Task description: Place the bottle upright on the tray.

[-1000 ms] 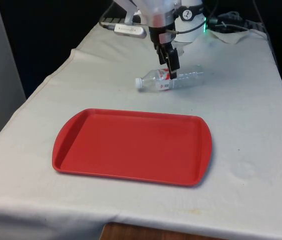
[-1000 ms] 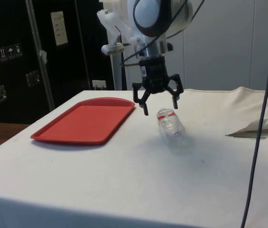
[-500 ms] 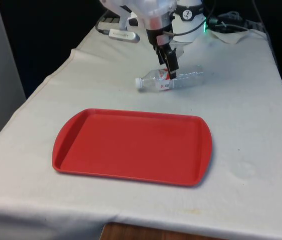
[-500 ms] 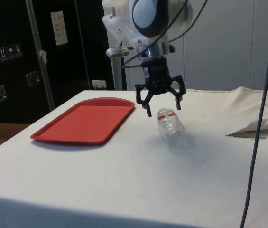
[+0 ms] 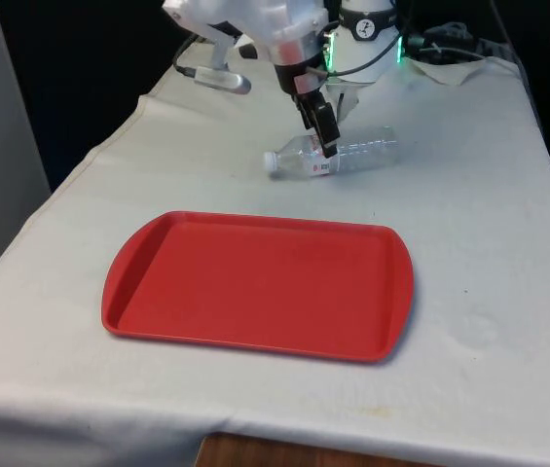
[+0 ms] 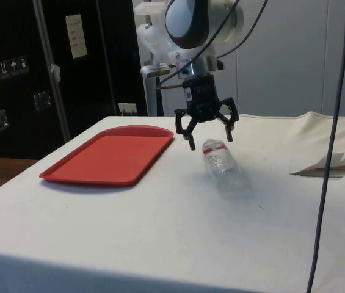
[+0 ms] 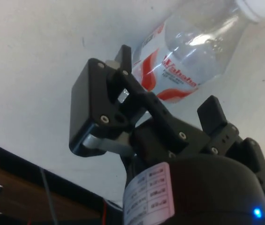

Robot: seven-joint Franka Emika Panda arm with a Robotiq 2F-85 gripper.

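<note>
Where the white-clothed tabletop (image 5: 469, 292) runs bare, little stands about: a red tray (image 5: 255, 284) lies flat toward the front view's near edge, with crumpled cloth or paper (image 6: 334, 166) off past the bottle in the side view. Cables (image 6: 334, 122) hang down that view's right side — one cuts across in front of the cloth.

The clear bottle (image 5: 328, 156) lies on its side on the cloth, off the tray, at about 12 o'clock from it in the front view, white cap (image 5: 271, 161) pointing to 9 o'clock. Red-and-white label (image 7: 162, 77) near the neck end.

The gripper (image 6: 208, 139) hangs just above the bottle's label section, fingers spread wide apart, holding nothing; in the side view the fingertips (image 6: 191, 146) sit clear of the cloth. In the front view the gripper (image 5: 327, 144) overlaps the bottle's label part and hides a strip of it — whether a finger touches the plastic is hard to make out. In the wrist view the bottle's base end is cut off behind the gripper's body.
</note>
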